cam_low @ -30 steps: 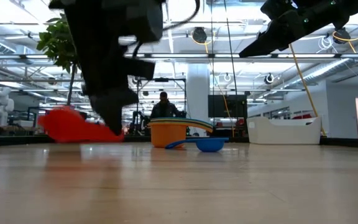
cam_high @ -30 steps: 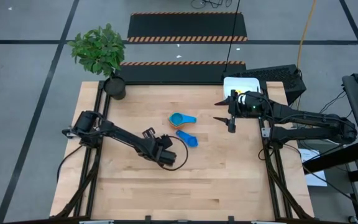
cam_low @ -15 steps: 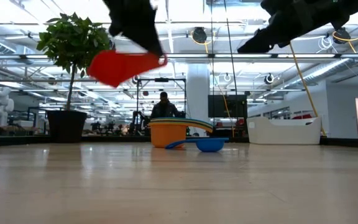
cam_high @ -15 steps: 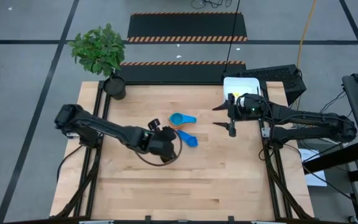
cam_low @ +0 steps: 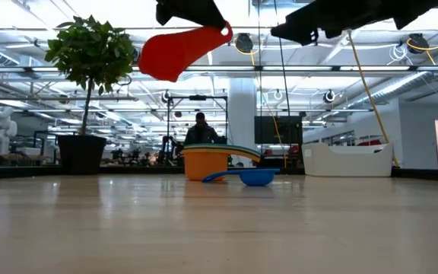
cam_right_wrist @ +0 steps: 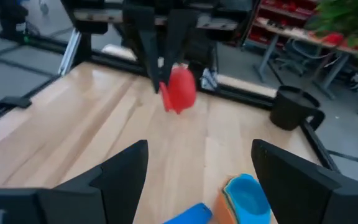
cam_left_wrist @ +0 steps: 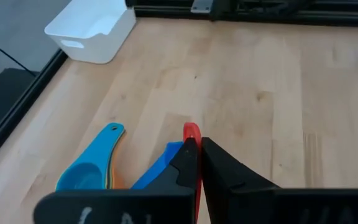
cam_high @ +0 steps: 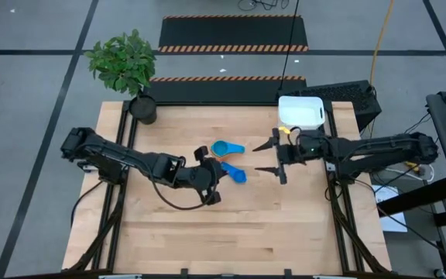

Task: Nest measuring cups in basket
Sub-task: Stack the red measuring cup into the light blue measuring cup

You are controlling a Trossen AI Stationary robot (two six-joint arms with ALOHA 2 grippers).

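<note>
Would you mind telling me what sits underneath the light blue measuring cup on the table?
The light blue cup tops a nested stack; an orange cup shows beneath it, with a thin yellow rim between. Any cups deeper inside are covered. A separate blue cup lies beside the stack.

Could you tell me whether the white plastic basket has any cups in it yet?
Empty: the left wrist view shows the white rectangular plastic basket with a bare interior.
</note>
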